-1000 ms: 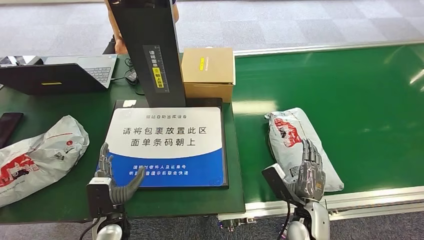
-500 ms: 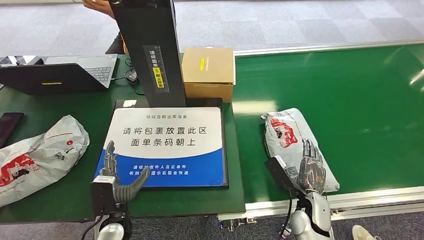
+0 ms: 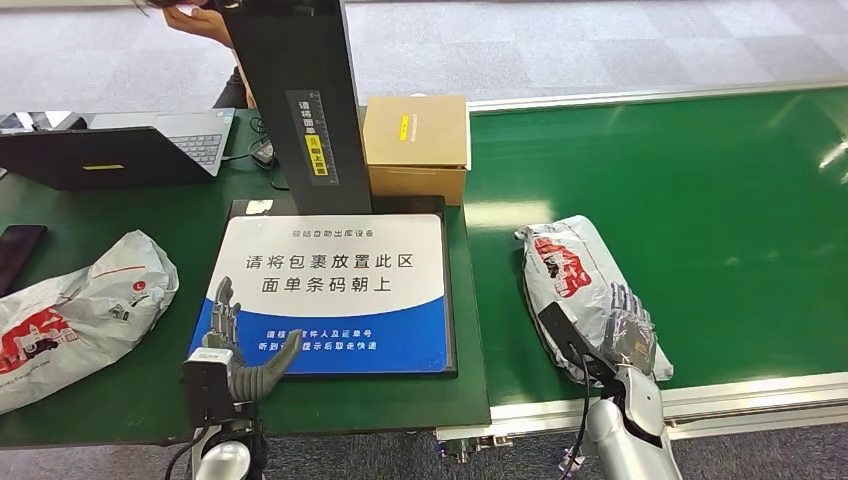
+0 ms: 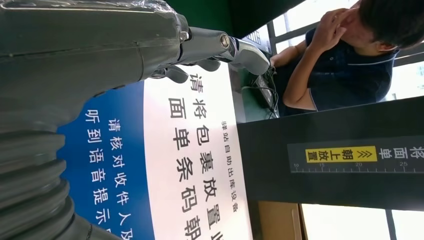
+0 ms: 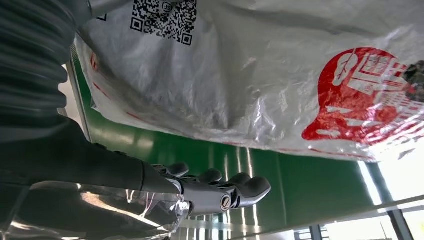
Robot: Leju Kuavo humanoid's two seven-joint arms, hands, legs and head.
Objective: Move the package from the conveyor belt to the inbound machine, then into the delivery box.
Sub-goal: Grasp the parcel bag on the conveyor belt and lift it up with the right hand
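A dark green tabletop (image 3: 130,400) occupies the left of the scene; a green conveyor belt (image 3: 700,200) runs along its right side, with grey carpet tiles beyond both. The inbound machine (image 3: 335,290) lies flat on the tabletop, its white and blue panel printed with Chinese text. A black upright column (image 3: 300,90) with a yellow label rises from the far edge of the machine. A cardboard box (image 3: 416,145) stands just to the right of the column, at the far right corner of the tabletop.

The package (image 3: 575,290), a white plastic mailer with red print, lies on the conveyor belt near its near edge. The right hand (image 3: 628,340) is at the near end of the package, over its right side. In the right wrist view the package (image 5: 260,75) lies close against the hand (image 5: 200,187), with the fingers (image 5: 235,185) extended beside it; whether the hand grips the package cannot be told.

The left hand (image 3: 235,350) is over the near left corner of the inbound machine, fingers spread upward and thumb out to the right, holding nothing.

A second white mailer (image 3: 80,315) lies on the left of the tabletop. An open laptop (image 3: 120,150) sits at the far left, and a dark phone (image 3: 18,255) at the left edge. A person (image 4: 345,60) sits behind the column.
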